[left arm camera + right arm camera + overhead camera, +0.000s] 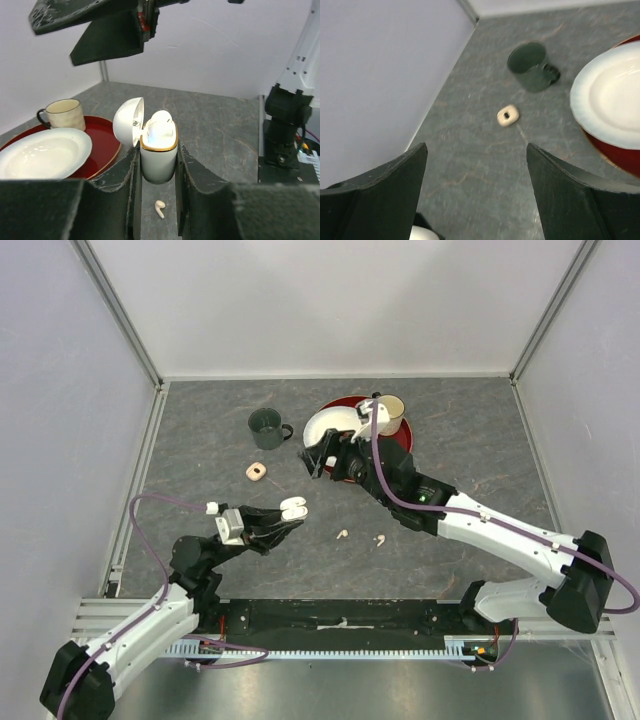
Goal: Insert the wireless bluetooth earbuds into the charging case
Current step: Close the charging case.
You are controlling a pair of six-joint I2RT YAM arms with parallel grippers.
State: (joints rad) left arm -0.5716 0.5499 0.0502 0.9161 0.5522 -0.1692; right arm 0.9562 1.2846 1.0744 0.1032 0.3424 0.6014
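My left gripper point(158, 156) is shut on a white charging case point(158, 167) with a gold rim, held upright above the table. The case's lid point(127, 122) is flipped open to the left. A white earbud point(161, 123) sits in the top of the case. On the table below lies a pale earbud point(159, 208). The top view shows the case point(293, 507) in the left gripper point(284, 521) and two loose pale earbuds point(342, 535) point(380, 539) on the table to its right. My right gripper point(318, 456) point(476, 150) hangs open above the table, with nothing between its fingers.
A small peach rounded-square piece point(256, 471) point(508, 115) lies near a dark green mug point(266, 427) point(530, 72). A red tray point(402, 437) point(102, 145) at the back carries a white plate point(330, 426) point(42, 152) and a cream mug point(390, 412) point(64, 113).
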